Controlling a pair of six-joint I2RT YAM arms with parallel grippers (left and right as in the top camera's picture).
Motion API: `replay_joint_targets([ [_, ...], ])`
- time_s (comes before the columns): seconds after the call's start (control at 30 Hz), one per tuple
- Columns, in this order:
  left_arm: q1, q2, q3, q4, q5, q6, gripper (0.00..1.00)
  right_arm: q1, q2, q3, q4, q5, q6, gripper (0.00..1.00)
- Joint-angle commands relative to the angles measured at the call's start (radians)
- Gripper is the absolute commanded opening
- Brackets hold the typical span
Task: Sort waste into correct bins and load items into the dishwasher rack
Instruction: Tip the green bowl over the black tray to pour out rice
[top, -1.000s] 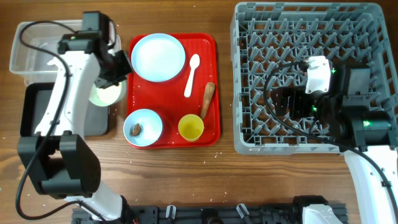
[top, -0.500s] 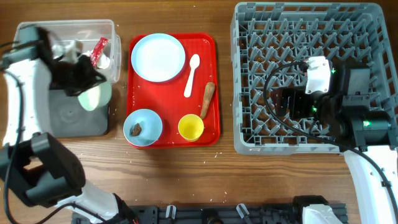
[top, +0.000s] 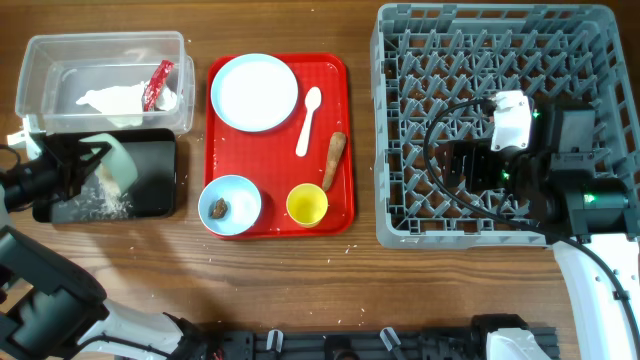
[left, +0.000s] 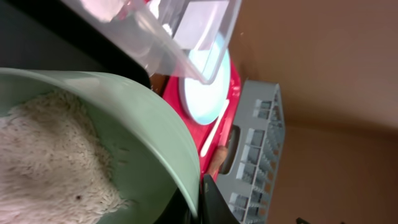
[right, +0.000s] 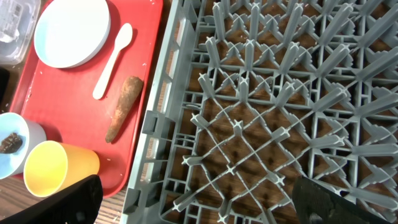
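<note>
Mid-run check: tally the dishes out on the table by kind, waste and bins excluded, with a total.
Pale blue round plate: 1
Pale blue-green round bowl: 2
Small yellow plastic cup: 1
White plastic spoon: 1
Total: 5

wooden table (top: 300, 280): clear tub (top: 50, 75) back left, black tray (top: 155, 165) just in front; red serving tray (top: 280, 160) beside both; grey dishwasher rack (top: 386, 130) right; few pale specks (top: 330, 250) on wood.
</note>
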Motion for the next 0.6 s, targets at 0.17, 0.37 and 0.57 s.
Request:
replay_joint_targets([
  [0.17,0.008,0.014,-0.006,0.063,0.166,-0.015,0.04,-0.001,0.006,0.008,-0.006,-0.017,0.008,0.99],
  [0.37,0.028,0.014,-0.006,0.14,0.43,-0.015,0.04,-0.001,0.006,0.008,-0.016,-0.017,0.008,0.99],
  [0.57,0.042,0.014,-0.005,0.14,0.533,-0.119,0.04,-0.001,0.006,0.008,-0.041,-0.017,0.008,0.99],
])
